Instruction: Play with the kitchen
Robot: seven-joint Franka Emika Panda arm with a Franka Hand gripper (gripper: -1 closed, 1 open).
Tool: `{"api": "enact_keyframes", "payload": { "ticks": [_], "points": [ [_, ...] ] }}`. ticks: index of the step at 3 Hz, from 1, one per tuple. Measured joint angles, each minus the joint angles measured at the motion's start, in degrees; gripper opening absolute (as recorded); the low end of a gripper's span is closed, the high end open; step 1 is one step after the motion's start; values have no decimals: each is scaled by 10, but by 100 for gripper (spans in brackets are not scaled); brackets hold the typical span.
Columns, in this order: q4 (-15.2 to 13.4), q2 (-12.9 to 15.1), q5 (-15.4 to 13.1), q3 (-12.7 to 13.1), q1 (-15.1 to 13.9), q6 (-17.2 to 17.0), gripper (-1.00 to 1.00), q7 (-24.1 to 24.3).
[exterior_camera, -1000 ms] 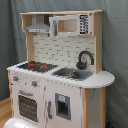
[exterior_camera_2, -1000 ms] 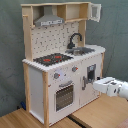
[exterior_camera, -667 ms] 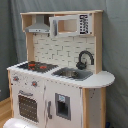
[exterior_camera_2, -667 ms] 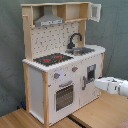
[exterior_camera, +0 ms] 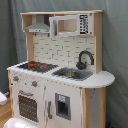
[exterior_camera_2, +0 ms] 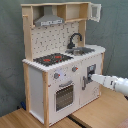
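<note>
The kitchen (exterior_camera_2: 62, 60) stands upright on the wooden worktop (exterior_camera_2: 100, 112), and in the second exterior view the arm (exterior_camera_2: 117, 85) reaches in from the second exterior view's right with its claw (exterior_camera_2: 93, 77) right at the lower front cupboard door (exterior_camera_2: 90, 80), at the grey recess beside the handle (exterior_camera_2: 83, 81); whether the claw is wide, narrow or already gripping cannot be told. Above the claw lie the sink (exterior_camera_2: 85, 50) and black faucet (exterior_camera_2: 75, 39), and up and to the second exterior view's left of it sits the stove (exterior_camera_2: 52, 59) with red burners. The oven door (exterior_camera_2: 64, 95), just beside the claw on that same side, looks closed, as do the knobs' (exterior_camera_2: 57, 76) surroundings. In the first exterior view only white parts of the robot show at the bottom and left edges, and the cupboard door (exterior_camera: 62, 106) looks closed there too. Judging by this, play has barely begun: nothing but the microwave door appears opened or turned, and the door, oven, knobs and faucet all remain to be tried.
</note>
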Motion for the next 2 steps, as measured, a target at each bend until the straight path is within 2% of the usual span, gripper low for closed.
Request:
{"api": "enact_keyframes", "payload": {
  "ticks": [2],
  "points": [
    [-16, 1, 0, 0, -46, 75, 100, 85]
  ]
}}
